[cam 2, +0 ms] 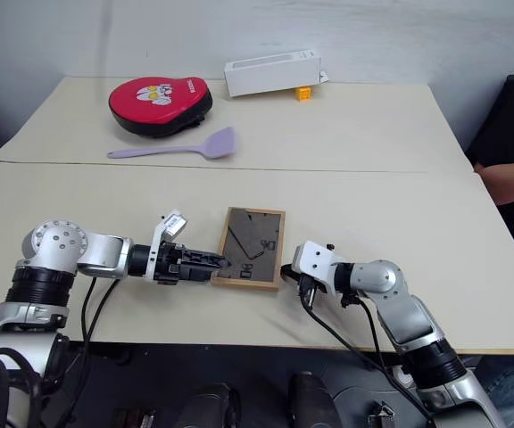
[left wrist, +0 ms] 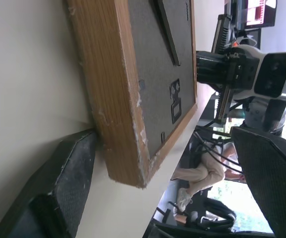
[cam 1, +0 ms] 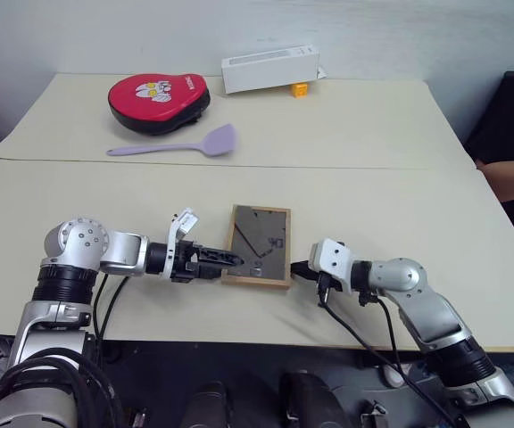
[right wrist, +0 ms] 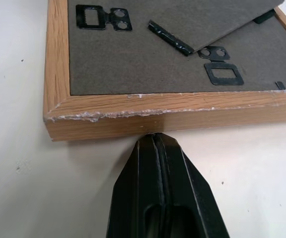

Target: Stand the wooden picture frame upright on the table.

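Note:
The wooden picture frame (cam 1: 259, 245) lies flat on the cream table (cam 1: 400, 205) near its front edge. Its dark grey back panel (right wrist: 133, 54), with stand and clips, faces up. My left gripper (cam 1: 235, 260) is open at the frame's near left corner. That corner (left wrist: 128, 163) sits between its fingers (left wrist: 66, 183), which stand wide apart. My right gripper (cam 1: 298, 267) is shut, and its closed fingertips (right wrist: 155, 144) rest on the table against the frame's right edge. The picture side is hidden underneath.
On the far half of the table lie a red and black pad (cam 1: 159, 100), a lilac spatula (cam 1: 181, 145), a white oblong box (cam 1: 269, 69) and a small orange piece (cam 1: 300, 88). A person's arm (cam 1: 511, 174) shows at the right edge. A seam (cam 1: 239, 165) crosses the table.

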